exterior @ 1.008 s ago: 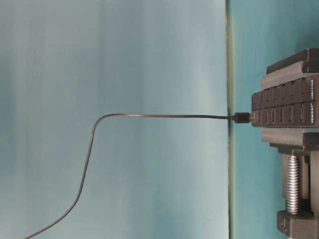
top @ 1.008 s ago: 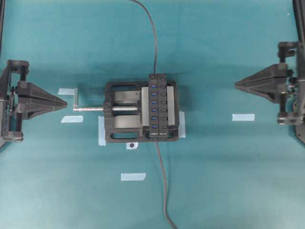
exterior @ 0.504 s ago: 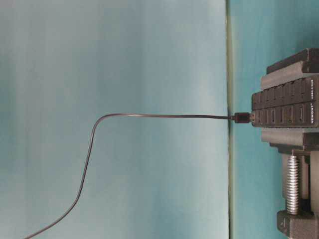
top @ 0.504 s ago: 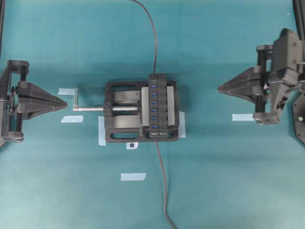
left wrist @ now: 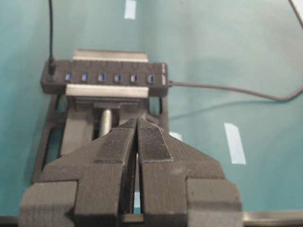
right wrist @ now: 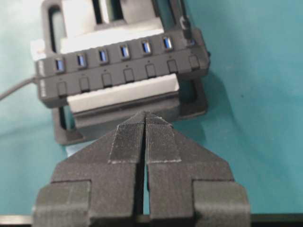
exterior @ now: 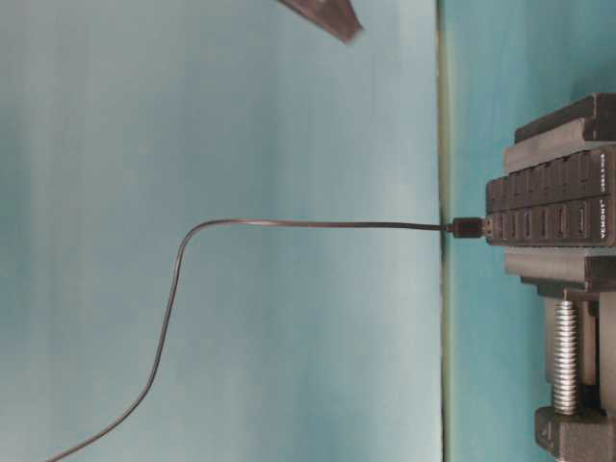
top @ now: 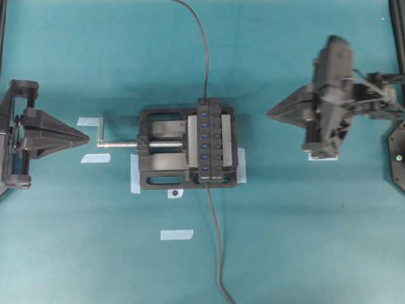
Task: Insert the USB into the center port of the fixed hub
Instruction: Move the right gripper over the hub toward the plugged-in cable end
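Observation:
The fixed hub [top: 211,140] is a long black bar clamped in a vise at the table's middle. Its center port [top: 204,135] is a free blue slot, also seen as the center port [right wrist: 124,49] from the right wrist. The USB [exterior: 469,228] sits plugged into the end port, its cable [top: 204,44] running off the far edge. My right gripper [top: 269,114] is shut and empty, its tip pointing at the hub from the right, a short way off. At the left, my left gripper [top: 85,135] is shut and empty, near the vise handle.
The black vise [top: 161,149] has a silver screw [top: 120,144] and handle pointing at the left gripper. The hub's own cable [top: 217,247] trails to the near edge. Pale tape strips [top: 176,234] lie around the vise, one under the right arm [top: 323,156].
My right arm has swung left toward the hub, tip from about the table's right edge to closer in; it now shows at the top of the table-level view. Left arm unmoved.

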